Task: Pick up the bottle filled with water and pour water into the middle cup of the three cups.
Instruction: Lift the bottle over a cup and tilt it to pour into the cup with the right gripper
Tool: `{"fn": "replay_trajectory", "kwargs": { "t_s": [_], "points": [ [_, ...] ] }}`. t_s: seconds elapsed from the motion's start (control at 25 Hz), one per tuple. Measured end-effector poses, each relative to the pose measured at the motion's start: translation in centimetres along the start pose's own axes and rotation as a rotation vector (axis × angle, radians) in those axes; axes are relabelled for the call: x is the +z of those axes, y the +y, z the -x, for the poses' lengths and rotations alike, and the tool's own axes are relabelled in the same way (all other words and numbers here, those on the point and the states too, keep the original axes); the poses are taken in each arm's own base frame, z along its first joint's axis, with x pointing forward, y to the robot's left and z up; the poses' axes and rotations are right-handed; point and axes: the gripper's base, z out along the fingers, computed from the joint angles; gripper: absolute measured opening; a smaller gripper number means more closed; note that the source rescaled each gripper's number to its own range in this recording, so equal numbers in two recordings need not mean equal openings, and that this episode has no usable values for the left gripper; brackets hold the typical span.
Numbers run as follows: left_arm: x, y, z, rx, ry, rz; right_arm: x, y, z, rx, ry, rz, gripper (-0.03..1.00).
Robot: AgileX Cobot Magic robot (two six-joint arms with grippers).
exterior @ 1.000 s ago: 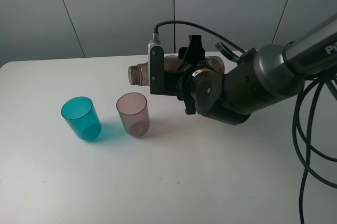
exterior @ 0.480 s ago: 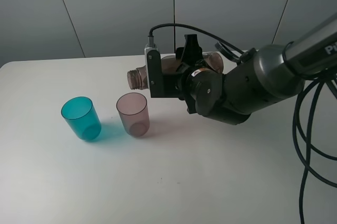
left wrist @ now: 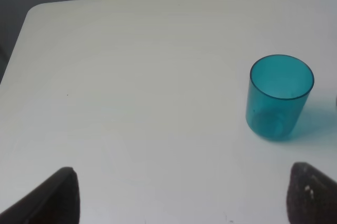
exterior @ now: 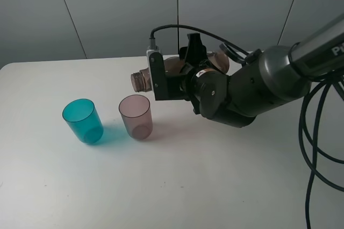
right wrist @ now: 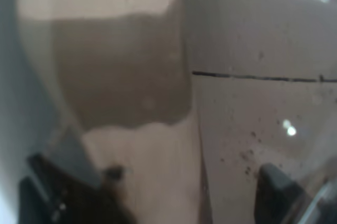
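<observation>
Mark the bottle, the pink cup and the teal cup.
bottle (exterior: 141,80), exterior high view, on the threaded neck.
pink cup (exterior: 136,118), exterior high view, on the side wall.
teal cup (left wrist: 278,102), left wrist view, on the side wall.

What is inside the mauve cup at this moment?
The mauve cup looks empty; its base shows through the wall. A thin layer of clear water could not be told.

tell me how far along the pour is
Done: the bottle is off the table, clamped in the right gripper and tipped on its side, mouth toward the pink cup. In hand: lining the mouth up with that cup; no stream shows. Left: the pour itself; no water is visible in the cup.
</observation>
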Motion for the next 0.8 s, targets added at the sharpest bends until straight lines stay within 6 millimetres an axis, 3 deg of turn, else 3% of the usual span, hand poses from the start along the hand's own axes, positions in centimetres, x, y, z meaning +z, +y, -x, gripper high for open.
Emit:
{"fn": "replay_trajectory", "kwargs": {
  "t_s": [0.8],
  "points": [
    [0.0,0.0,0.0,0.004,0.0,0.0,0.0,-0.03,-0.02,-0.057,0.002,-0.004,0.0]
  ]
}}
